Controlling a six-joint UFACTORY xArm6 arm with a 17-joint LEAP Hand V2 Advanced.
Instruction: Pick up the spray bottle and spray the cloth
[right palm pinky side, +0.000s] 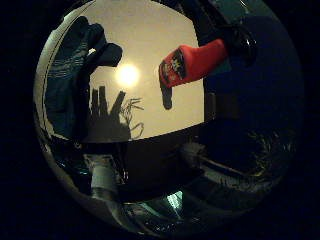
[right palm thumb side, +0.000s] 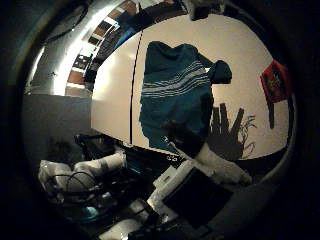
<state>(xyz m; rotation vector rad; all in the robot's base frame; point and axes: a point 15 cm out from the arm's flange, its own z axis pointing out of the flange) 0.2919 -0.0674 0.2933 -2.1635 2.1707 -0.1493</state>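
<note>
A red spray bottle (right palm pinky side: 192, 62) with a black nozzle rests on the pale table (right palm pinky side: 150, 30); it also shows small in the thumb side view (right palm thumb side: 272, 80). A teal cloth with pale stripes (right palm thumb side: 172, 88) lies spread on the same table, away from the bottle; in the little finger side view it is a dark heap (right palm pinky side: 72, 85). My hand (right palm thumb side: 215, 163) hovers above the table between them and touches neither. Its shadow (right palm thumb side: 228, 130) on the table shows straight, spread fingers.
The table's long edge (right palm thumb side: 132, 95) runs beside the cloth, with the floor and a bright strip of room beyond. A bright light reflection (right palm pinky side: 127, 74) sits on the table between cloth and bottle. White arm parts (right palm thumb side: 88, 172) fill the near side.
</note>
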